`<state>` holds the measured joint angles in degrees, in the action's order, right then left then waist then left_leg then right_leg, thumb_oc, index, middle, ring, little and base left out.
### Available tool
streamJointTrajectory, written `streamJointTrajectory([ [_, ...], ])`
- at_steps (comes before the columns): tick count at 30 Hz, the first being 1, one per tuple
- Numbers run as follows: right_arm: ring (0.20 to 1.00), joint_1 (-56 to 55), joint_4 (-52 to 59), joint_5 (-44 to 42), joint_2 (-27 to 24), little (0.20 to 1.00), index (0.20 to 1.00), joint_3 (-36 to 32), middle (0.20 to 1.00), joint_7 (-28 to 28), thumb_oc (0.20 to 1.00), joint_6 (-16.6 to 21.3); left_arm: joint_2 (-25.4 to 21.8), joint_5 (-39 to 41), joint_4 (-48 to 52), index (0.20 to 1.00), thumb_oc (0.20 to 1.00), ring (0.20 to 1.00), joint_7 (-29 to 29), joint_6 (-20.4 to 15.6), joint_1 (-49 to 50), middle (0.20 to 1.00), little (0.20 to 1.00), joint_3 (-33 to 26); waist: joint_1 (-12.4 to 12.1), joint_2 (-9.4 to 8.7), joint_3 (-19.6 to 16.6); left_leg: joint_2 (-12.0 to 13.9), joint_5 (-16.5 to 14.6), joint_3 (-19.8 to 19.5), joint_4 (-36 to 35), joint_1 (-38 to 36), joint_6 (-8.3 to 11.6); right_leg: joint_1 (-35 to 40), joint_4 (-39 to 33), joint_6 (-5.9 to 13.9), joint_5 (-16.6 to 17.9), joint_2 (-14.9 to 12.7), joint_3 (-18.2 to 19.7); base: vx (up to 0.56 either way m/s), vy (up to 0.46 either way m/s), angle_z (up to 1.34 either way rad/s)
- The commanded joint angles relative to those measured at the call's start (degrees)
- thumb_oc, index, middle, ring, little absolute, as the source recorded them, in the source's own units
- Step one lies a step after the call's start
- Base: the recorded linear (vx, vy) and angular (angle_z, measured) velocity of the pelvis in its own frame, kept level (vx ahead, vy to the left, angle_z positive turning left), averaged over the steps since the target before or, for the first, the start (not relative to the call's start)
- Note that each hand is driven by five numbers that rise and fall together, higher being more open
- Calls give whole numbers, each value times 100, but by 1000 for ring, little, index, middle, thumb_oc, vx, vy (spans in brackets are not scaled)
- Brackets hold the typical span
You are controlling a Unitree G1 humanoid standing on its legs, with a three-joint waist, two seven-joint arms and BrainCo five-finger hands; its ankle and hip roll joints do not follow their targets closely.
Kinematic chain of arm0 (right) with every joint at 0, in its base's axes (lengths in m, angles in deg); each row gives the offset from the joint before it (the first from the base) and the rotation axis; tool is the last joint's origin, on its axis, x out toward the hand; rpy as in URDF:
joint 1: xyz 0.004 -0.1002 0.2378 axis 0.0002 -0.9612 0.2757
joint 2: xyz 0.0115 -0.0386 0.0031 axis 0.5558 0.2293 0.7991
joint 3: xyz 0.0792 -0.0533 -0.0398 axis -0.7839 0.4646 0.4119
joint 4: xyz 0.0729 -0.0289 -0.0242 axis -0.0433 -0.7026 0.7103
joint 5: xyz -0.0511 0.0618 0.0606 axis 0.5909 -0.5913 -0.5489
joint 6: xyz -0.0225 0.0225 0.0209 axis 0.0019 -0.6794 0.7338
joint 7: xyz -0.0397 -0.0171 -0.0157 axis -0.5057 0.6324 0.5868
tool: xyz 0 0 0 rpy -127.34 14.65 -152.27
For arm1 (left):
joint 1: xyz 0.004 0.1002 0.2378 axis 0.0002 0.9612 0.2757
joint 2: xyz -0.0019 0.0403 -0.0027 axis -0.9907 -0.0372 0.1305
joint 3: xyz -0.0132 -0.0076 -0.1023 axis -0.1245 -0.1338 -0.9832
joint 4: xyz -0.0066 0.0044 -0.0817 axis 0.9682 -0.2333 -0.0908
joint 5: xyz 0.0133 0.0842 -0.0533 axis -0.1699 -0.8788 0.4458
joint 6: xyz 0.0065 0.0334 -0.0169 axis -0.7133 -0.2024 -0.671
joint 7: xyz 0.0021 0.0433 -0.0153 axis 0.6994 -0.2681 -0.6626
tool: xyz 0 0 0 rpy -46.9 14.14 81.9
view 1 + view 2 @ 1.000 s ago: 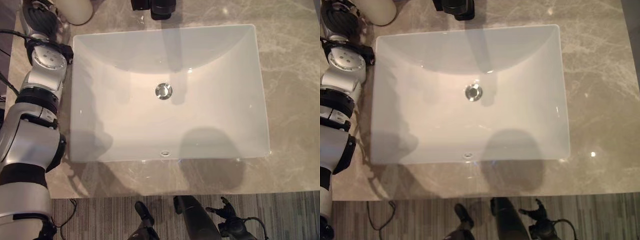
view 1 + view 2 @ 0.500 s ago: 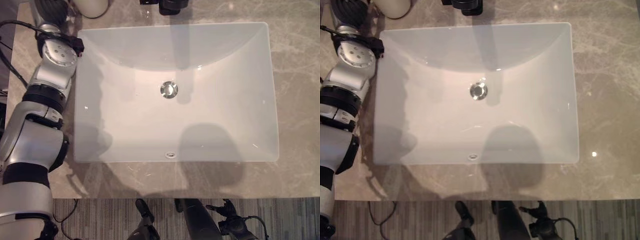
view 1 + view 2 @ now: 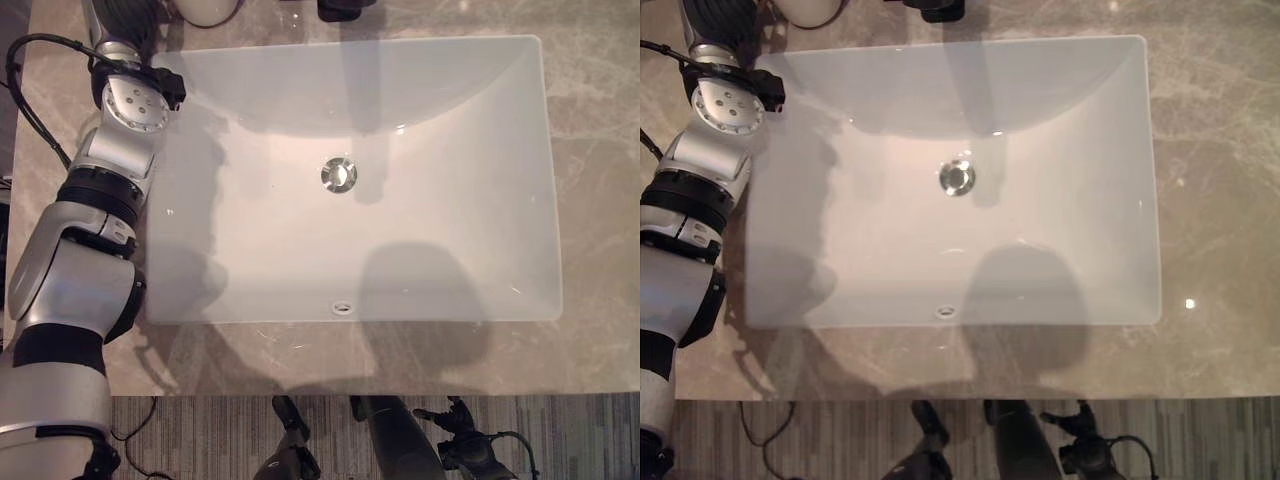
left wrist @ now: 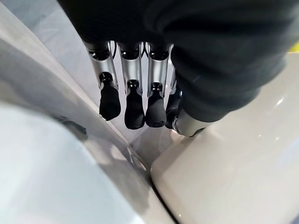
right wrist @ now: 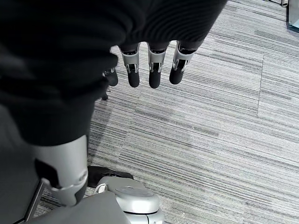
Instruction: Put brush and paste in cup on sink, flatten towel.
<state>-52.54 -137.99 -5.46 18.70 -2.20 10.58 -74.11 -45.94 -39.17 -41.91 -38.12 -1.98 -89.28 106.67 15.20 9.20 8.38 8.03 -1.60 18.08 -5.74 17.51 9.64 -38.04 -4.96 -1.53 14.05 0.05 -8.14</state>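
White cup (image 4: 243, 172) at tabletop's (image 3: 600, 200) far left corner; left hand (image 4: 135, 102) right beside it, whether touching or moving it cannot be told.

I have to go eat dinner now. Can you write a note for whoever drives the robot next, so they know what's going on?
Left hand: nearly shut, at the far left corner of the sink, right beside what looks like the cream cup on the counter. Whether it touches the cup I cannot tell.
Right hand: open and holding nothing, hanging low over the striped carpet.
Basin: nothing in it but the drain.
Done: cannot tell; the cup's inside is out of sight.
Left: check the cup for brush and paste, then find the towel and flatten it.
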Motion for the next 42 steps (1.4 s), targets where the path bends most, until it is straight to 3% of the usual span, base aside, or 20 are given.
streamJointTrajectory([
  [1,1000,144,-40,-20,-264,1000,1000,-64,1000,74,1000,-29,-22,-32,217,200,200,200,73,-334,-214,200,200,-86,404,89,470,-121,1002,-333,74,-922,148,421,450,607,-504,73,370,0,0,0],
  [7,1000,204,-200,76,-304,1000,1000,-70,1000,62,1000,-60,83,-152,337,200,200,200,-56,-304,98,200,200,-377,261,9,476,-166,951,-228,139,-1254,13,716,471,558,-570,130,433,-26,-7,-6],
  [8,1000,204,-255,105,-322,1000,1000,-106,1000,68,1000,-88,107,-166,406,319,319,319,-104,-305,233,319,319,-501,229,-15,460,-179,877,-257,246,-1279,1,826,428,558,-575,75,433,-5,4,-12],
  [9,1000,197,-299,113,-341,1000,1000,-150,1000,65,1000,-109,115,-190,458,721,721,721,-145,-295,339,721,721,-576,215,-32,443,-184,821,-289,279,-1320,-21,935,386,561,-577,50,426,15,0,-11],
  [10,1000,212,-345,117,-335,1000,1000,-201,1000,78,1000,-136,133,-158,572,1000,1000,1000,-208,-317,501,1000,1000,-719,177,-41,412,-191,787,-334,289,-1390,-34,1035,352,560,-585,37,442,16,3,-9],
  [14,1000,251,-472,155,-338,1000,1000,-341,1000,67,1000,-212,64,-90,1561,1000,1000,1000,-422,-471,1312,1000,1000,-1373,-1,-55,310,-275,724,-759,339,-1581,-113,1285,245,559,-565,28,481,7,15,-4],
  [15,1000,243,-546,239,-333,1000,1000,-426,1000,-5,1000,-272,-69,-219,2303,1000,1000,1000,-476,-550,2067,1000,1000,-1831,-170,-65,227,-304,698,-1154,382,-1706,-161,1453,144,567,-551,37,509,-15,69,-4],
  [17,1000,225,-608,340,-366,1000,1000,-519,1000,-100,1000,-302,-320,-313,2852,1000,1000,1000,-480,-601,2900,1000,1000,-2371,-314,-119,92,-351,714,-1556,497,-1777,-191,1511,101,590,-508,-4,583,-26,91,-10],
  [22,1000,131,-684,477,-415,1000,1000,-638,1000,-236,1000,-352,-519,-292,3491,1000,1000,1000,-449,-667,4311,1000,1000,-3348,-457,-184,-126,-366,612,-1998,639,-1908,-250,1605,57,657,-416,-81,668,-50,117,3],
  [23,1000,43,-674,564,-414,1000,1000,-759,1000,-325,1000,-376,-662,-288,3631,1000,1000,1000,-479,-762,5085,1000,1000,-3951,-516,-235,-270,-382,478,-2038,616,-2032,-313,1650,51,705,-338,-151,701,-109,186,2],
  [26,1000,-66,-668,638,-396,1000,1000,-835,1000,-389,1000,-410,-608,-381,3846,1000,1000,1000,-530,-777,5909,1000,1000,-4556,-528,-294,-382,-449,215,-1920,528,-2200,-394,1716,58,788,-252,-252,688,-143,198,-9],
  [29,1000,-232,-592,651,-282,1000,1000,-1079,1000,-408,1000,-411,-485,-743,3583,1000,1000,1000,-522,-460,7214,1000,1000,-5264,-599,-596,-354,-831,-477,-1861,446,-2258,-712,1799,52,1084,129,-537,870,-298,236,13],
  [32,1000,-293,-520,605,-230,1000,1000,-1162,1000,-410,1000,-402,-401,-961,3265,1000,1000,1000,-485,-273,7543,1000,1000,-5313,-620,-686,-285,-988,-598,-1836,468,-2221,-817,1797,39,1165,236,-628,908,-240,174,12],
  [34,1000,-410,-489,497,-118,1000,1000,-1345,1000,-478,1000,-358,-17,-1452,2539,1000,1000,1000,-351,27,8363,1000,1000,-5378,-712,-804,-106,-1166,-583,-1720,386,-2174,-926,1790,6,1262,336,-752,771,-317,203,-5],
  [36,1000,-425,-444,265,-63,1000,1000,-1499,1000,-572,1000,-341,574,-909,669,1000,1000,1000,90,178,8495,1000,1000,-5247,-727,-823,8,-1225,-463,-1483,280,-2175,-952,1722,18,1324,445,-819,464,-299,188,-26],
  [37,1000,-457,-315,210,-75,1000,1000,-1502,1000,-674,1000,-328,865,-832,260,1000,1000,1000,407,309,8582,1000,1000,-5005,-747,-813,121,-1216,-345,-1361,265,-2120,-970,1751,229,1306,245,-839,170,-394,189,-45],
  [39,1000,-506,-274,89,-125,1000,1000,-1510,1000,-817,1000,-341,1293,-815,-513,1000,1000,1000,914,421,8641,1000,1000,-4596,-765,-753,203,-1210,-127,-1149,163,-1997,-986,1802,916,1148,-250,-773,3,-373,176,-74],
  [41,1000,-616,-551,-164,-175,1000,1000,-1733,1000,-1002,1000,-369,1891,-1192,-1210,1000,1000,1000,1662,584,8718,1000,1000,-3762,-809,-648,108,-1054,85,-790,74,-1834,-980,2271,1531,1019,-850,-639,-199,-296,111,-94],
  [42,1000,-616,-551,-164,-176,1000,1000,-1734,1000,-1002,1000,-369,1891,-1192,-1211,1000,1000,1000,1662,584,8718,1000,1000,-3761,-812,-648,107,-1054,85,-787,74,-1832,-980,2268,1532,1019,-851,-638,-197,-206,47,-89],
])
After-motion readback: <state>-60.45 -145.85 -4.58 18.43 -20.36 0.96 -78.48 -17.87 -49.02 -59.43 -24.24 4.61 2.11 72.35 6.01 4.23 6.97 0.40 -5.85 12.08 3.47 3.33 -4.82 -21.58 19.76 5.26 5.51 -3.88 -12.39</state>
